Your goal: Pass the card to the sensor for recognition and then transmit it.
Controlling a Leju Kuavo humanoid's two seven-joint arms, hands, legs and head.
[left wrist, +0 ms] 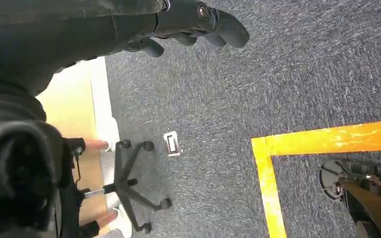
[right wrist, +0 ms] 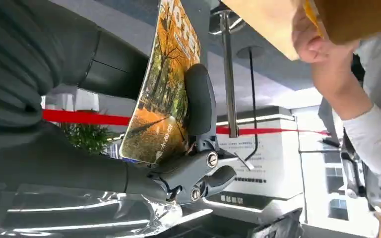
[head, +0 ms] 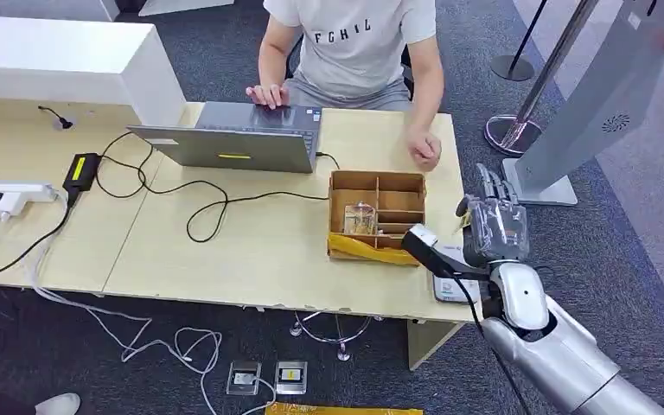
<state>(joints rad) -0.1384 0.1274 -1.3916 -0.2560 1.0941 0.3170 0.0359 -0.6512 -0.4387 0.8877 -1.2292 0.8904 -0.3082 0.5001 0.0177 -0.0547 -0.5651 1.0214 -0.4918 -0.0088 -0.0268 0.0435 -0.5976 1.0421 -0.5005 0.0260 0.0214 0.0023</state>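
Note:
My right hand (head: 494,226) is raised beside the table's right end, fingers pointing away from me. In the right wrist view it pinches a card (right wrist: 161,84) printed with an autumn tree scene between the thumb (right wrist: 201,101) and the fingers; a thin yellow edge of the card (head: 466,222) shows in the head view. A white flat sensor (head: 451,284) lies on the table's near right corner, just below and left of that hand, partly hidden by my wrist. My left hand (left wrist: 188,22) hangs over the grey carpet and holds nothing, its fingers loosely apart.
A person sits behind the table, one hand on a laptop (head: 233,138), the other hand (head: 424,149) resting near the right edge. A wooden divided box (head: 377,216) stands left of the sensor. Cables cross the table (head: 251,251). A white kiosk (head: 588,112) and a stanchion base (head: 508,130) stand at the right.

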